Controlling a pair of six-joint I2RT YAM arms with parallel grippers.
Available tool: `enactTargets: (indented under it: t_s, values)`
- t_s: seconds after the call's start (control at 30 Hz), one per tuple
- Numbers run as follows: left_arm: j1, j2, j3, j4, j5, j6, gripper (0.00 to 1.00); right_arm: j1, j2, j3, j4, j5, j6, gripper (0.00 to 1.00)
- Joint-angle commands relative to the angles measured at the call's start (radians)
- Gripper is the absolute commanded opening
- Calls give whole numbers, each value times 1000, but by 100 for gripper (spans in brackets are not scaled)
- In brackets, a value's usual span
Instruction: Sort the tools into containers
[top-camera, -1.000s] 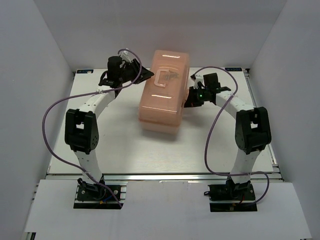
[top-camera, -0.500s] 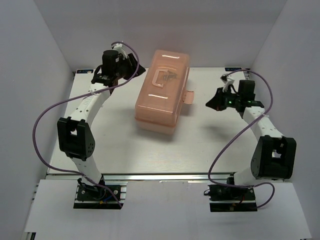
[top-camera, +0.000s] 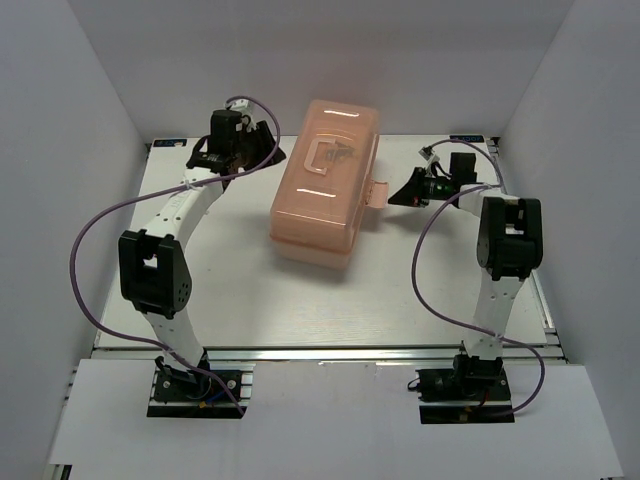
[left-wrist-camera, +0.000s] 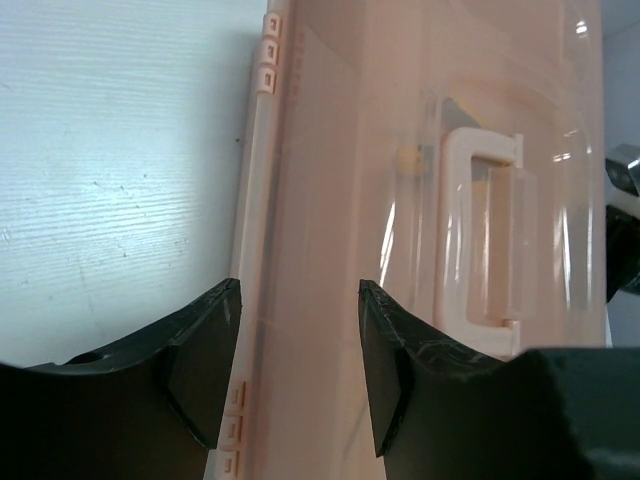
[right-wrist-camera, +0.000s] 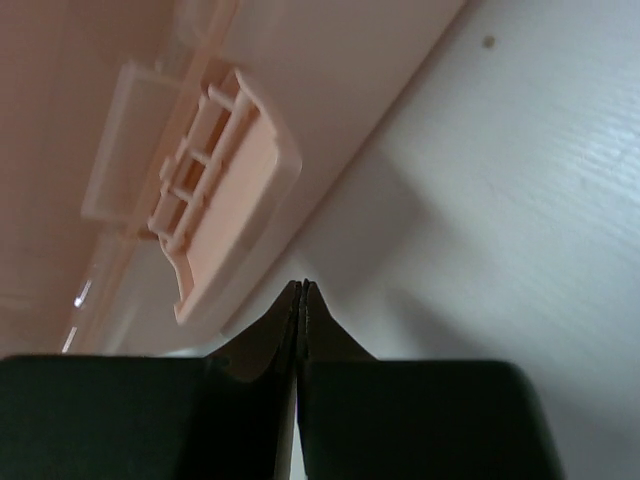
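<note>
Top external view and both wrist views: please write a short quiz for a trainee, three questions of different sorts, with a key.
1. True or false: the lid of the toolbox is raised open.
2. Which one is shut? A: left end effector. B: right end effector. C: both.
3. Fill in: the pink part that sticks out of the toolbox side, toward the right end effector, is the ____.

Key: 1 false; 2 B; 3 latch.

Bright, even overhead light, soft shadows cast on the table (top-camera: 250, 290), glare streaks seen on the toolbox lid (top-camera: 322, 185), right wrist close-up blurred.
</note>
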Motion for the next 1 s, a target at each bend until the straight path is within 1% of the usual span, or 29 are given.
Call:
enactTargets:
  t_s: [0.0, 0.07, 0.17, 0.2, 0.3, 0.37, 0.47, 0.53, 0.63, 0.67, 0.77, 0.8, 0.83, 0.87, 0.93, 0.97]
  values:
    - [-3, -57, -39, -5, 7, 9, 61, 5, 60, 75, 221, -147, 234, 0]
    - [-5, -69, -52, 9, 17, 6, 61, 49, 79, 86, 260, -161, 274, 0]
    - [-5, -68, -44, 8, 34, 7, 61, 78, 88, 112, 314, -184, 325, 0]
    - [-5, -66, -41, 6, 42, 7, 61, 83, 88, 105, 377, -196, 377, 0]
    - [-5, -69, -33, 8, 50, 7, 61, 94, 76, 88, 474, -207, 458, 0]
    - [-6, -72, -32, 12, 53, 6, 61, 97, 64, 80, 499, -208, 478, 0]
    - [-10, -75, -29, 12, 57, 6, 61, 98, 52, 74, 499, -208, 489, 0]
    - [-10, -83, -27, 14, 57, 7, 61, 98, 44, 66, 489, -193, 468, 0]
    - [-13, -89, -29, 14, 62, 7, 61, 98, 45, 80, 400, -158, 417, 0]
    - [-14, -94, -30, 12, 60, 7, 61, 100, 50, 89, 342, -144, 387, 0]
    - [-14, -101, -36, 11, 63, 10, 61, 100, 70, 95, 295, -107, 374, 0]
    - [-14, -100, -38, 9, 62, 9, 61, 98, 76, 89, 303, -111, 395, 1]
    - [-14, -100, -39, 9, 63, 10, 61, 98, 81, 82, 317, -118, 412, 10]
    - [-14, -101, -43, 9, 68, 9, 61, 98, 87, 62, 332, -122, 431, 16]
    - [-16, -101, -44, 11, 74, 9, 61, 98, 94, 46, 384, -134, 475, 24]
    - [-16, -98, -44, 12, 80, 9, 61, 98, 97, 43, 387, -132, 480, 25]
